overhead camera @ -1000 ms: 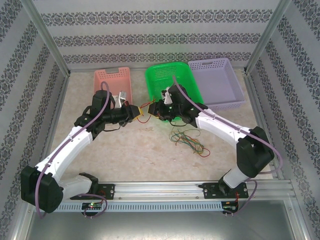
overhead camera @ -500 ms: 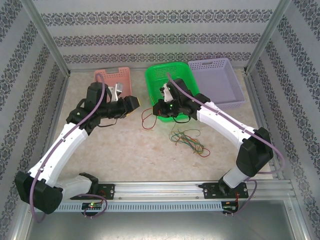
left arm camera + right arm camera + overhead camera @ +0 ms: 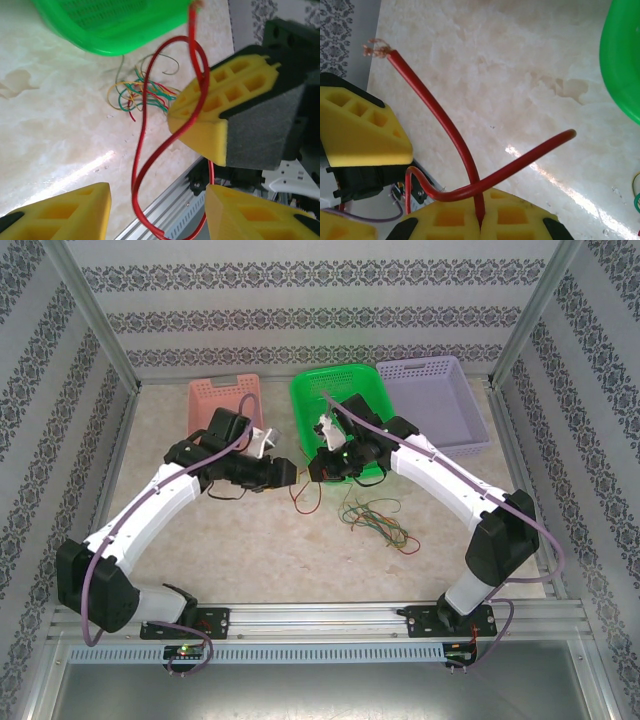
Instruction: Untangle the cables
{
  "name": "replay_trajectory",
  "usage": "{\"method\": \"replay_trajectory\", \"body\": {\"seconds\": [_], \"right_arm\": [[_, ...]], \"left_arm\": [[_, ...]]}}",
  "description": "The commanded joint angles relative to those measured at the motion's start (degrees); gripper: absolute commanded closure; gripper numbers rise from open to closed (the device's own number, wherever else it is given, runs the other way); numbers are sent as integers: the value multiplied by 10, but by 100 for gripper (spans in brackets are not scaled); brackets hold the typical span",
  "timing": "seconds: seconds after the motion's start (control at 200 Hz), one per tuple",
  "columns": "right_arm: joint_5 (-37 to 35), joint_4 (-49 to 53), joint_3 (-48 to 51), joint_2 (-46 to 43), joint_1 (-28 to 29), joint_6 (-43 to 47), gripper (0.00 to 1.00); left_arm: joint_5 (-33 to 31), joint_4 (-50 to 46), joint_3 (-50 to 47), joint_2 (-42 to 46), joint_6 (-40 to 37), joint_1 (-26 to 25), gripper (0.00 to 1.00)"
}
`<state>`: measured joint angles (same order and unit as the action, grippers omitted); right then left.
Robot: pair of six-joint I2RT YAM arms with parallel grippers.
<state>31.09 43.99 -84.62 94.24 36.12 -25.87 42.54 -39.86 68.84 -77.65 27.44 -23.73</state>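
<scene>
Right fingers [image 3: 450,222] are clenching the thin red wire [image 3: 476,184] near the rim of the green plastic basket [image 3: 620,65]; left fingers [image 3: 65,210] are gaping, released, around the wire's loop.

Pink basket [image 3: 215,392]: stood at the back left of the desk.
Green basket [image 3: 335,390]: sat skewed in the middle, just beside the purple one.
Purple basket [image 3: 430,405]: stood at the back right.
Desk [image 3: 260,540]: had a pale marbled top.
Walls [image 3: 300,310]: carried ornamented stripes.
Rail [image 3: 320,620]: aluminium, ran along the near edge.
</scene>
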Motion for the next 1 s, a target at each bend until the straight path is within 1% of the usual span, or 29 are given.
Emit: {"method": "replay_trajectory", "body": {"seconds": [0.0,0.055,0.075,0.095,0.13,0.19,0.22,0.285,0.345,0.435,0.49,0.61,0.674,0.754,0.874,0.929,0.994], "right_arm": [[22,19,-15,1,-3,19,100],[26,17,-15,1,-3,19,100],[27,17,-15,0,-3,18,100],[30,17,-15,1,-2,19,100],[31,17,-15,0,-2,20,100],[35,19,-13,-2,-1,23,100],[37,21,-11,-4,-2,27,100],[41,24,-3,-10,0,39,100],[45,30,7,-18,4,54,100],[44,52,19,-33,17,94,100],[40,65,31,-47,25,118,100],[26,63,73,-97,22,137,100],[24,59,90,-126,11,145,100],[34,60,101,-150,-4,157,100],[14,42,109,-186,-36,158,100],[-24,31,108,-201,-62,147,100],[-74,14,102,-215,-105,131,100]], "left_arm": [[13,-17,-1,-14,-43,-25,48],[4,-11,-5,-19,-42,-34,50],[-3,-11,-5,-21,-41,-36,52],[-12,-10,-7,-21,-41,-38,56],[-28,-5,-9,-23,-35,-39,67],[-68,1,-7,-20,-12,-38,91],[-85,6,-2,-18,0,-37,100],[-106,15,13,-18,27,-28,100],[-105,14,36,-25,52,-11,100],[-80,-12,84,-55,73,24,100],[-52,-27,109,-75,83,48,100],[0,-65,152,-115,74,93,100],[25,-89,169,-135,60,113,100],[34,-117,189,-151,41,123,100],[47,-120,171,-149,44,125,100],[58,-116,143,-140,53,124,100],[84,-104,106,-123,60,120,100]]}}
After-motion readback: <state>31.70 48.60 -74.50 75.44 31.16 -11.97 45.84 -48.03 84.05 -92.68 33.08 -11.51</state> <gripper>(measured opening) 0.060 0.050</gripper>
